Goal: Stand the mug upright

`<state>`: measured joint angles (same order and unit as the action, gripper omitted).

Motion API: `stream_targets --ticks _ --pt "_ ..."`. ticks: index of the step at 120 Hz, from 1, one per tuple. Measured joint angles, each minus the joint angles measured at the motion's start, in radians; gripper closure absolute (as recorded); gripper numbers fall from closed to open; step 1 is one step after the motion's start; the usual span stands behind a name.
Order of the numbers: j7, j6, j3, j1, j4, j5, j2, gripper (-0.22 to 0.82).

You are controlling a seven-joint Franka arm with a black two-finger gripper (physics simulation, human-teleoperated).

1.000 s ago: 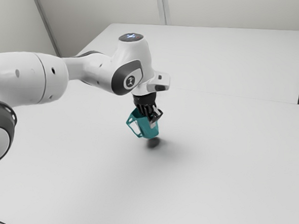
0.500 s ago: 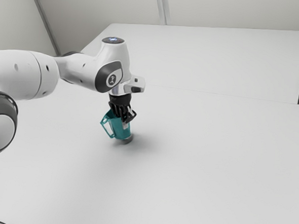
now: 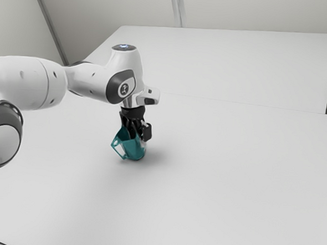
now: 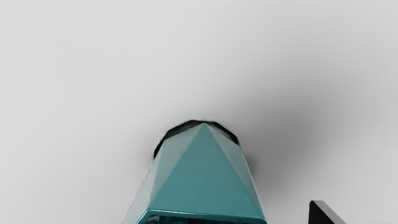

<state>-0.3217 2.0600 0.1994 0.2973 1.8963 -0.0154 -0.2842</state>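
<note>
The teal faceted mug point(image 3: 132, 147) has its base down on the table, its mouth up under the gripper point(image 3: 136, 134) and its handle toward the exterior view's left. The body looks close to upright; a slight lean cannot be ruled out. In the wrist view, the mug point(image 4: 205, 174) shows its faceted side and rim, with a dark edge around its base. The gripper point(image 4: 259, 217) is open there: one finger stands clear outside the mug, and a dark part, apparently the other finger, shows inside the mouth.
The mug rests on a wide white table point(image 3: 221, 181), with a soft shadow beside it. Another white surface point(image 3: 228, 65) lies behind, along the back wall. The arm point(image 3: 27, 83) reaches in from the exterior view's left.
The hand and mug have moved toward the exterior view's left and lower. The mug, tilted above the table earlier, has come down onto it and straightened; the fingers have opened.
</note>
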Motion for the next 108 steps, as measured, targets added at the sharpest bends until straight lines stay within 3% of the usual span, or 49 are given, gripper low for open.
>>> stream_targets --ticks 16,37,65,83,108 --pt "-0.01 -0.002 0.001 0.005 0.0 0.0 0.016 0.13" --pt "-0.017 -0.007 0.003 0.011 -0.001 -0.001 0.066 0.06" --pt "0.0 -0.044 0.033 0.016 -0.046 0.034 0.156 0.02" --pt "0.032 -0.139 0.08 0.03 -0.157 0.103 0.18 0.01" --pt "0.079 -0.259 0.089 0.035 -0.254 0.15 0.222 0.0"
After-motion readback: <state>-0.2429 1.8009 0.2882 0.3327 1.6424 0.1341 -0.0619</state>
